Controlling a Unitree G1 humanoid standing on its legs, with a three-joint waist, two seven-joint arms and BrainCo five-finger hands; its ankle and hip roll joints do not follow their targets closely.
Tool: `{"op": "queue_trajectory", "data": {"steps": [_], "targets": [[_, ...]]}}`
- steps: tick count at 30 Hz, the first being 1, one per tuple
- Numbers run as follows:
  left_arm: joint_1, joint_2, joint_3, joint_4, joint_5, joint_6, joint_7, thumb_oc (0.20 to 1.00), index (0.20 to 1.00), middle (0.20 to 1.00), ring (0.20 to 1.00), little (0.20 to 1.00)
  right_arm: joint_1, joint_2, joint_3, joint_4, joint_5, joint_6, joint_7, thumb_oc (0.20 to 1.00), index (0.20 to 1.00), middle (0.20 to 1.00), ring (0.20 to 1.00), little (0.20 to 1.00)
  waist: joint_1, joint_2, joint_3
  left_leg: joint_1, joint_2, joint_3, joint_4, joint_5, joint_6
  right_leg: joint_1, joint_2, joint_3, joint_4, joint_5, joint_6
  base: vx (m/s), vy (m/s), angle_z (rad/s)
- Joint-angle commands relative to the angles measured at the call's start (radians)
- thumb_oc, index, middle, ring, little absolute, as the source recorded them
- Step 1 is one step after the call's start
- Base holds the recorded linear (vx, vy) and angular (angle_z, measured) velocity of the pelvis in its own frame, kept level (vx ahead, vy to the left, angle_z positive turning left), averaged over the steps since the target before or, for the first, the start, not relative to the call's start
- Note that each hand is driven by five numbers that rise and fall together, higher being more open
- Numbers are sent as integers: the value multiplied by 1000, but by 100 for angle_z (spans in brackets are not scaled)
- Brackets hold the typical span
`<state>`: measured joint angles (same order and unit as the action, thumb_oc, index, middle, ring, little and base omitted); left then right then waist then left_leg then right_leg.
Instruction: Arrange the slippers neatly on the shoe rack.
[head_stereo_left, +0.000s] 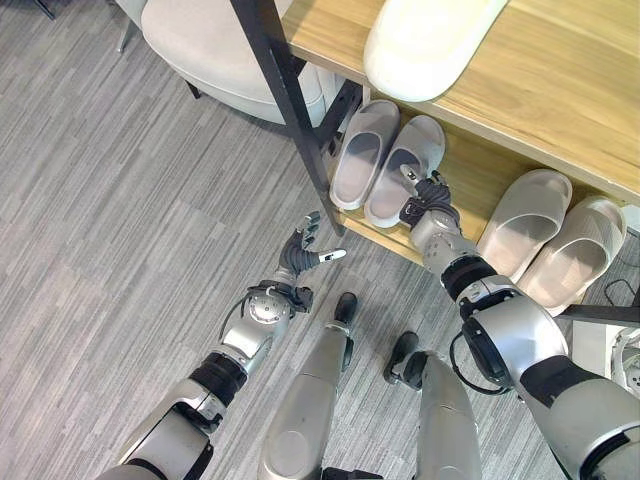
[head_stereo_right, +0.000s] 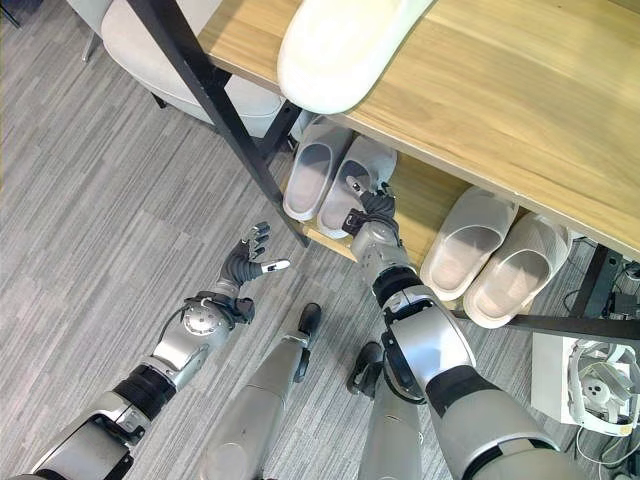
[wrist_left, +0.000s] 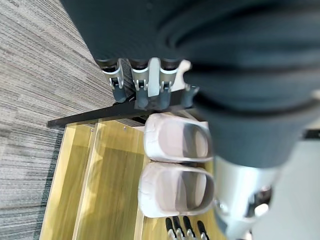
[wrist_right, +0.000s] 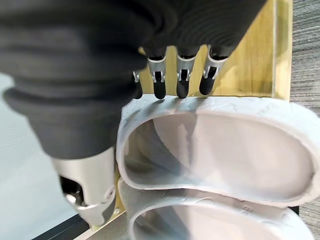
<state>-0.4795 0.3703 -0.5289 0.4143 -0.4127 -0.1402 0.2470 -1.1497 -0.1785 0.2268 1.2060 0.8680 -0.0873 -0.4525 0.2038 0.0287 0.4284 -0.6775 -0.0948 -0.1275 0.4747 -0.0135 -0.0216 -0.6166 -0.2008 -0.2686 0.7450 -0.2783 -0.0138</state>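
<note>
Resting straight fingers (wrist_right: 182, 82) against the outer edge of the grey slipper pair (head_stereo_left: 385, 160) on the rack's lower shelf (head_stereo_left: 480, 175), the right hand (head_stereo_left: 428, 196) seems to nudge it square, while the left hand (head_stereo_left: 300, 255) hovers relaxed, holding nothing, at 7 o'clock.

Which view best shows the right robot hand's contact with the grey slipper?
The right wrist view: the right robot hand has straight fingertips resting on the grey slipper along its edge. The eye views show the hand at that slipper on the shoe rack from above; the left wrist view catches just the fingertips beside the pair.
</note>
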Motion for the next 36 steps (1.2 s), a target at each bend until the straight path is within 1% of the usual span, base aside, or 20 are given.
{"op": "queue_trajectory", "data": {"steps": [1, 4, 5, 6, 9, 14, 17, 19, 20, 21, 22, 23, 24, 25, 26, 30, 33, 34, 35, 36], "targets": [[-11, 7, -19, -36, 3, -37, -11, 1000, 1000, 1000, 1000, 1000, -143, -58, 20, -40, -13, -87, 40, 1000, 1000, 1000, 1000, 1000, 30, 15, 12, 42, 15, -6, 82, -189, 25, 102, -37, 65, -93, -6, 123, 12, -18, 6], [-19, 4, -19, -22, 5, -35, -13, 1000, 1000, 1000, 1000, 1000, -127, -85, 46, -54, -57, -78, 40, 1000, 1000, 1000, 1000, 1000, 20, 5, 15, 52, 22, -2, 76, -187, 23, 110, -33, 67, -103, -2, 122, -32, 4, 0], [-15, 3, -5, -13, 18, -32, -11, 1000, 1000, 1000, 1000, 1000, -74, -88, 87, -113, -140, -59, 42, 1000, 1000, 1000, 1000, 1000, 4, -4, 17, 60, 31, 5, 51, -149, 24, 112, -29, 64, -130, 36, 115, -100, 11, -1], [-13, 3, 0, -11, 22, -31, -10, 1000, 1000, 1000, 1000, 1000, -52, -85, 97, -141, -162, -56, 40, 1000, 1000, 1000, 1000, 1000, -1, -7, 17, 66, 33, 6, 42, -145, 23, 118, -27, 65, -139, 41, 115, -92, -3, -3], [45, 2, 69, 4, 62, -29, -14, 1000, 1000, 1000, 1000, 1000, 246, -99, 164, -437, -438, -14, 79, 1000, 1000, 1000, 1000, 1000, -56, -46, 2, 162, 58, 22, -67, -112, 12, 196, -9, 67, -257, 95, 124, -3, -73, -16], [123, -16, 141, 28, 66, -45, -30, 1000, 1000, 1000, 1000, 1000, 604, -87, 156, -735, -477, -88, 208, 1000, 1000, 1000, 1000, 1000, -103, -76, -41, 282, 87, 40, -181, -79, 1, 301, 6, 67, -381, 143, 133, 44, -68, -23], [191, -16, 190, 33, 56, -57, -51, 1000, 1000, 1000, 1000, 1000, 801, -141, 140, -867, -565, -103, 278, 1000, 1000, 1000, 1000, 1000, -140, -95, -90, 372, 106, 59, -256, -58, -6, 383, 20, 69, -470, 175, 143, 123, -41, -30], [247, 22, 196, 11, 113, -60, -102, 1000, 1000, 1000, 1000, 1000, 954, -183, 108, -909, -661, -108, 327, 1000, 1000, 1000, 1000, 1000, -174, -95, -139, 459, 119, 77, -320, -46, -10, 460, 30, 72, -545, 196, 155, 164, -25, -35], [265, 52, 187, -17, 174, -52, -130, 1000, 1000, 1000, 1000, 1000, 1009, -194, 94, -920, -679, -108, 349, 1000, 1000, 1000, 1000, 1000, -184, -91, -156, 491, 123, 86, -338, -44, -12, 484, 32, 74, -564, 201, 160, 168, 3, -34], [285, 122, 151, -84, 337, -45, -191, 1000, 1000, 1000, 1000, 1000, 1099, -221, 66, -930, -722, -102, 391, 1000, 1000, 1000, 1000, 1000, -202, -82, -179, 544, 129, 101, -366, -50, -13, 524, 36, 86, -588, 200, 166, 133, 21, -15], [286, 123, 151, -86, 338, -44, -191, 1000, 1000, 1000, 1000, 1000, 1101, -221, 65, -932, -722, -101, 391, 1000, 1000, 1000, 1000, 1000, -202, -83, -182, 543, 129, 101, -370, -44, -12, 522, 36, 86, -593, 205, 166, 175, 21, -28], [293, 201, 112, -162, 500, -40, -263, 1000, 1000, 1000, 1000, 1000, 1173, -243, 43, -938, -747, -98, 434, 1000, 1000, 1000, 1000, 1000, -220, -74, -205, 590, 134, 118, -393, -54, -14, 554, 39, 97, -607, 199, 169, 158, 15, -38], [293, 269, 83, -241, 588, -58, -331, 1000, 1000, 1000, 1000, 1000, 1232, -259, 28, -945, -749, -100, 477, 1000, 1000, 1000, 1000, 1000, -240, -67, -232, 621, 135, 133, -418, -50, -15, 572, 43, 107, -630, 206, 175, 191, 11, -64], [293, 300, 71, -283, 611, -68, -364, 1000, 1000, 1000, 1000, 1000, 1257, -266, 23, -947, -753, -98, 493, 1000, 1000, 1000, 1000, 1000, -245, -64, -241, 640, 138, 143, -433, -50, -15, 583, 44, 112, -641, 208, 176, 182, 0, -52], [279, 372, 23, -405, 623, -94, -469, 1000, 1000, 1000, 1000, 1000, 1303, -271, 23, -936, -746, -93, 540, 1000, 1000, 1000, 1000, 1000, -263, -58, -270, 683, 144, 174, -475, -44, -19, 603, 51, 129, -678, 220, 182, 123, -13, -36], [198, 434, -54, -559, 520, -112, -559, 1000, 1000, 1000, 1000, 1000, 1300, -267, 52, -913, -723, -95, 561, 1000, 1000, 1000, 1000, 1000, -283, -46, -297, 713, 149, 206, -518, -32, -24, 612, 60, 147, -717, 242, 189, 59, -8, -38], [123, 434, -97, -633, 357, -94, -601, 1000, 1000, 1000, 1000, 1000, 1288, -249, 78, -899, -700, -96, 567, 1000, 1000, 1000, 1000, 1000, -288, -44, -308, 731, 149, 217, -538, -26, -25, 621, 66, 154, -731, 247, 188, 47, -18, -22], [69, 405, -104, -654, 205, -83, -605, 1000, 1000, 1000, 1000, 1000, 1286, -240, 91, -893, -692, -92, 566, 1000, 1000, 1000, 1000, 1000, -294, -43, -316, 743, 149, 218, -548, -25, -26, 629, 68, 156, -737, 247, 188, 81, -51, -11], [27, 290, -41, -620, 67, -91, -529, 1000, 1000, 1000, 1000, 1000, 1291, -226, 104, -894, -681, -87, 561, 1000, 1000, 1000, 1000, 1000, -297, -47, -324, 752, 147, 219, -554, -26, -27, 640, 69, 153, -744, 248, 184, 82, -63, -3], [32, 217, 23, -586, 69, -112, -455, 1000, 1000, 1000, 1000, 1000, 1298, -221, 106, -903, -677, -88, 559, 1000, 1000, 1000, 1000, 1000, -297, -51, -326, 752, 146, 215, -554, -27, -28, 645, 69, 151, -745, 246, 182, 67, -74, 7]]}}
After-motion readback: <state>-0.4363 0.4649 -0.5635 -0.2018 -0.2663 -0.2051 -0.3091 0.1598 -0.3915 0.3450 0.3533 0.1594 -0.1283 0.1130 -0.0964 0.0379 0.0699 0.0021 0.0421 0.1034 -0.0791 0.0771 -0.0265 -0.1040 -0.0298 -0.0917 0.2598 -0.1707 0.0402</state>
